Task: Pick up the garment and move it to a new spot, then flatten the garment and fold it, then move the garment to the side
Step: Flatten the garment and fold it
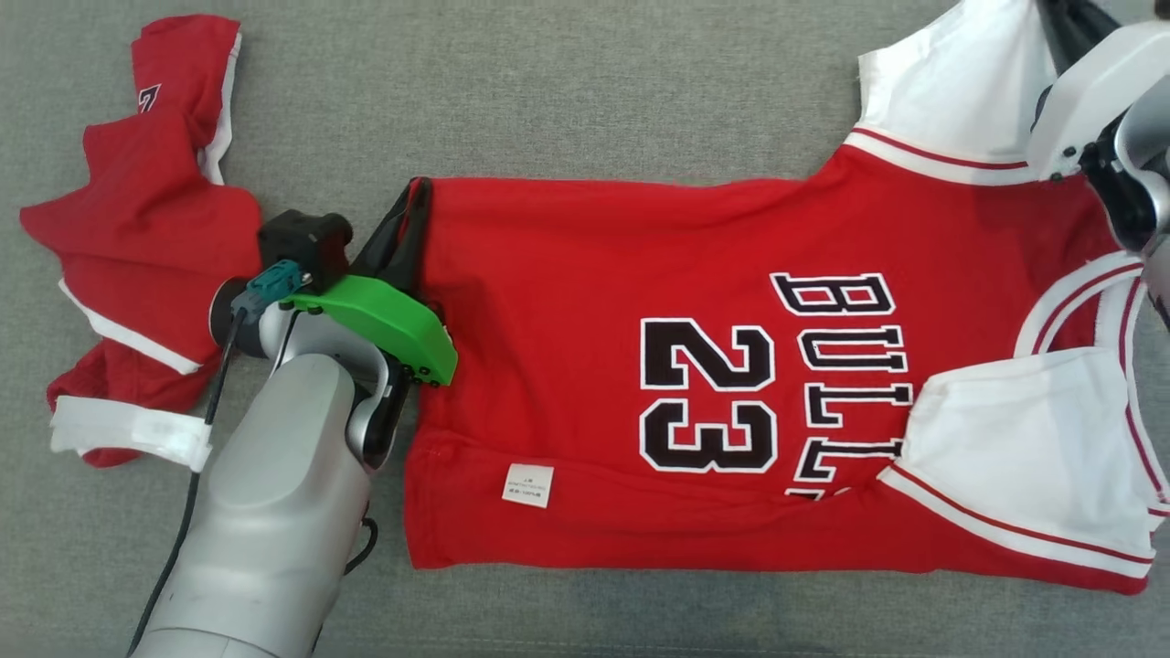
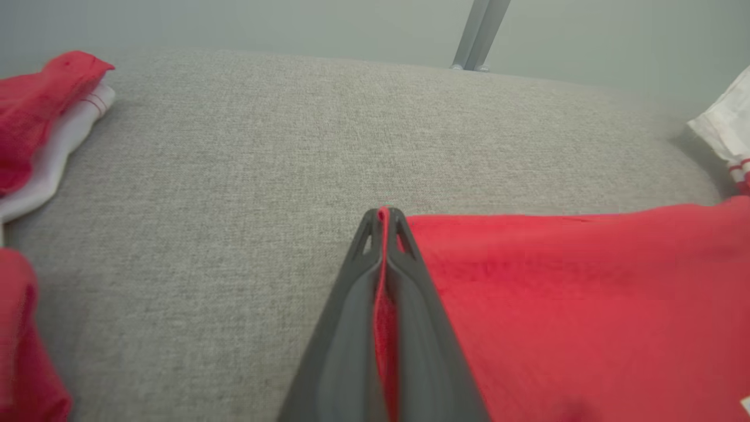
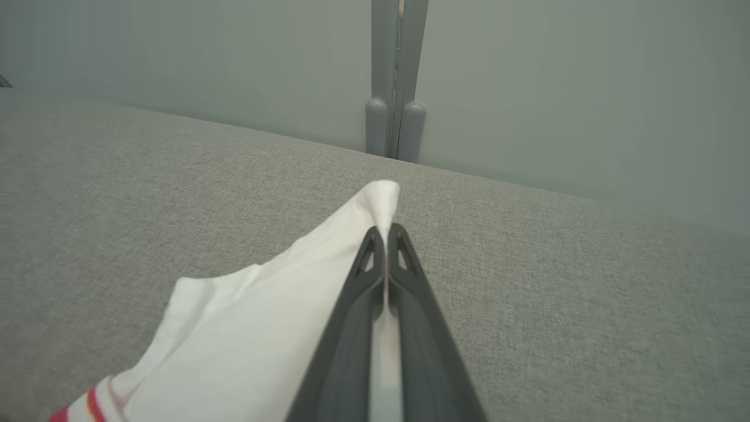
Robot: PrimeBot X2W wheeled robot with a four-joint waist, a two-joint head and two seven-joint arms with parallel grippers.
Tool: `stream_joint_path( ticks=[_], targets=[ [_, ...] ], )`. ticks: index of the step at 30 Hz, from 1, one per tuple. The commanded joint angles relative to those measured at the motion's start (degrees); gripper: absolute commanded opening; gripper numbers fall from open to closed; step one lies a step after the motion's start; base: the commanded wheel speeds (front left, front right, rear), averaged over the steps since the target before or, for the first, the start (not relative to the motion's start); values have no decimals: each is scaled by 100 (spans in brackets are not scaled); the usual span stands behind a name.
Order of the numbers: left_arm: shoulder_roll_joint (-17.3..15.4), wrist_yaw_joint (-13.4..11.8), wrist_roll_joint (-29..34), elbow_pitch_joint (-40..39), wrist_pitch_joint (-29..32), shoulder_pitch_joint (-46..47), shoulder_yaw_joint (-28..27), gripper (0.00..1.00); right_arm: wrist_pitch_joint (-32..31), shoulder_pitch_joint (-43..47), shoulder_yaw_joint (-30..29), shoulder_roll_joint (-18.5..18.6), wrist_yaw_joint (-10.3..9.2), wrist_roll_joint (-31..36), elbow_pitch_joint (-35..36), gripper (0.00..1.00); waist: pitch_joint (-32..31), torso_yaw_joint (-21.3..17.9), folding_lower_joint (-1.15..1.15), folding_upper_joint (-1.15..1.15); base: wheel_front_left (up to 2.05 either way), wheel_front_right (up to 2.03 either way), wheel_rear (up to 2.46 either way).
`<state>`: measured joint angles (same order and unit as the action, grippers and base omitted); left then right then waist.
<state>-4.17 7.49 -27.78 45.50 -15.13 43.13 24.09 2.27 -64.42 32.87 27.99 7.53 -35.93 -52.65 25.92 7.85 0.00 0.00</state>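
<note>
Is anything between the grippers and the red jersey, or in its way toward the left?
Nothing between them: the left gripper and right gripper are both shut on the jersey. A crumpled red garment lies to its left.

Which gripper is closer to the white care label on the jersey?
Left. The left gripper pinches the jersey's hem, at the label's end; the right gripper clamps the white sleeve opposite.

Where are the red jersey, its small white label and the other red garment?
red jersey (image 1: pixel 567 274), head view, plain red cloth left of the number
small white label (image 1: pixel 527 485), head view, middle of the label
other red garment (image 1: pixel 146 219), head view, its red middle
</note>
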Motion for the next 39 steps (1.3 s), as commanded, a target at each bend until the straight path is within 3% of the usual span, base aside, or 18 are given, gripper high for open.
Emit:
stream_joint_path(
  ticks=[1,14,27,39],
  targets=[
    [-95,-3,45,49,1,-98,-77,0,146,238,66,61,-9,-120,143,0,-226,-266,0,0,0,0,0],
    [-548,-3,191,-325,1,-752,-277,0,1111,2008,441,494,-9,-836,1708,0,-833,-833,0,0,0,0,0],
    [-707,-4,123,-737,1,-1873,-521,0,1291,3507,-174,288,-9,-1042,2062,0,-1483,-914,0,0,0,0,0],
    [-664,-4,5,-757,1,-2483,-600,0,1296,4295,-589,66,-9,-857,2261,0,-1777,-1026,0,0,0,0,0]
  ],
)
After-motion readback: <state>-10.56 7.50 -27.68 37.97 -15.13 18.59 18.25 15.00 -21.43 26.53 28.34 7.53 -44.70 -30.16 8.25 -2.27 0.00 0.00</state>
